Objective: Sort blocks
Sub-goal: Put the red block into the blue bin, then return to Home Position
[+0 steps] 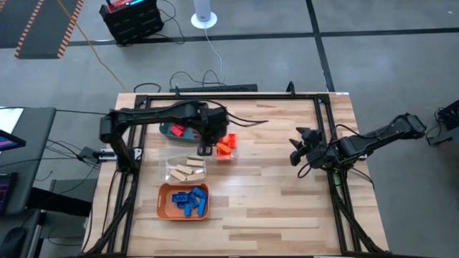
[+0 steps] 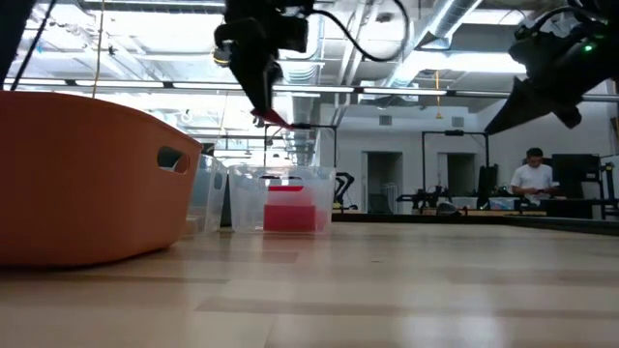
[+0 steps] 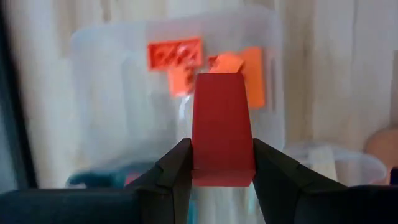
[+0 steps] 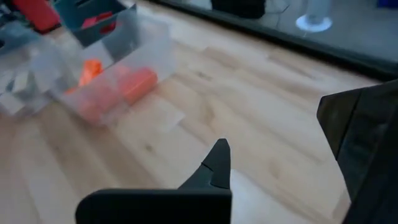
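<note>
Red block [image 3: 222,127] pinched in left gripper [image 3: 222,163]
Likely light, rigid, smooth-sided; gripped across flat faces at one end.

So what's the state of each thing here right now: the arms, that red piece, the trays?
Left gripper: shut on the red block, raised over the trays.
Red block: held, off the table.
Right gripper: shut, empty, waiting at the table's right.
Orange tray: holds blue blocks.
Clear tray: holds tan blocks.

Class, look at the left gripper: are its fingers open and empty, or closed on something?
Closed on something. In the left wrist view the left gripper pinches a red block between both fingers, above the clear tray of orange blocks.
</note>
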Robot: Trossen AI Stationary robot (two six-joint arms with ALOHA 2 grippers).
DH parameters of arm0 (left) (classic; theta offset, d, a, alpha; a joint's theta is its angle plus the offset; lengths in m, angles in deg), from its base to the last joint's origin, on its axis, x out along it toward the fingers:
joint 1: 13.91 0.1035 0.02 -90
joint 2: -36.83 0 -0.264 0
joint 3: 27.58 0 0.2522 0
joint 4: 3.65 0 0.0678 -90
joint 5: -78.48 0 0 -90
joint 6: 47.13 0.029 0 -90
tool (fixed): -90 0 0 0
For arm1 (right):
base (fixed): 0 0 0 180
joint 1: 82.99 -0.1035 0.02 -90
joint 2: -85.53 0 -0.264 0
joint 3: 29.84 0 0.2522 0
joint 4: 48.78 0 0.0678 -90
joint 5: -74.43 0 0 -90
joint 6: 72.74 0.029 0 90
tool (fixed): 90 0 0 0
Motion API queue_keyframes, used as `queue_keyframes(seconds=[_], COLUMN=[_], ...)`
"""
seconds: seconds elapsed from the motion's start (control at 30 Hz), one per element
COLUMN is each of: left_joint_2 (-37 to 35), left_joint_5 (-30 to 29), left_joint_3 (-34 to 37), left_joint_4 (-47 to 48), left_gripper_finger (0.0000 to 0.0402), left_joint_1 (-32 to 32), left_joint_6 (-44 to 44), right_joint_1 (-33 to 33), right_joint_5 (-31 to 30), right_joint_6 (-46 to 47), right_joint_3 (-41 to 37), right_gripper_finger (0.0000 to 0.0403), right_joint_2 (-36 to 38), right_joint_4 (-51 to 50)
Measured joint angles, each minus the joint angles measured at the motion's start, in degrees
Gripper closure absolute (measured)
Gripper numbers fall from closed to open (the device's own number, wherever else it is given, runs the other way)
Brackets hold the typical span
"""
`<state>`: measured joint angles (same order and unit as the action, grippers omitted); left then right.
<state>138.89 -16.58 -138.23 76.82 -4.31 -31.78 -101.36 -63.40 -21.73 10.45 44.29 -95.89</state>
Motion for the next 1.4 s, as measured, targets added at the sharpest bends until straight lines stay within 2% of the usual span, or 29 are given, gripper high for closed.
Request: queue_keyframes(seconds=[0.13, 0.27, 0.5, 0.6, 0.73, 0.93, 1.07, 1.23, 1.4], left_joint_2=[-5.40, -10.71, -16.92, -17.70, -17.62, -17.60, -17.92, -21.38, -29.75], left_joint_5=[-3.17, -6.27, -13.02, -13.44, -13.42, -9.86, -6.61, -3.51, -2.93], left_joint_3=[3.56, 8.16, 22.69, 27.42, 30.34, 31.84, 31.84, 31.84, 34.39], left_joint_4=[0.99, 1.23, -3.35, -9.79, -16.11, -15.69, -14.73, -14.37, -22.66], left_gripper_finger=[0.0271, 0.0272, 0.0272, 0.0272, 0.0260, 0.0206, 0.0187, 0.0187, 0.0203], left_joint_1=[0.73, 2.00, 9.57, 14.76, 20.99, 27.01, 27.02, 22.97, 15.93], left_joint_6=[-2.96, -5.98, -6.38, -4.81, -3.12, -1.42, -2.01, -3.58, -5.76], right_joint_1=[0.00, 0.00, 0.15, 0.13, 0.13, 0.13, 0.13, -1.90, -2.04], right_joint_5=[-3.11, -3.17, -3.30, -3.30, -3.30, -3.28, -3.28, -4.53, -8.08], right_joint_6=[-0.24, -1.29, -1.77, -1.84, -1.95, -1.95, -1.47, -3.59, -6.99], right_joint_3=[0.00, 0.00, 0.00, 0.00, 0.00, 0.00, 0.00, -0.37, -3.26], right_gripper_finger=[0.0401, 0.0401, 0.0401, 0.0401, 0.0401, 0.0401, 0.0401, 0.0402, 0.0403], right_joint_2=[0.01, -0.22, -0.37, -0.37, -0.37, -0.37, -0.37, -2.23, -1.08], right_joint_4=[-0.05, -0.05, -0.02, 0.41, 0.86, 0.86, 0.87, 2.95, 2.75])
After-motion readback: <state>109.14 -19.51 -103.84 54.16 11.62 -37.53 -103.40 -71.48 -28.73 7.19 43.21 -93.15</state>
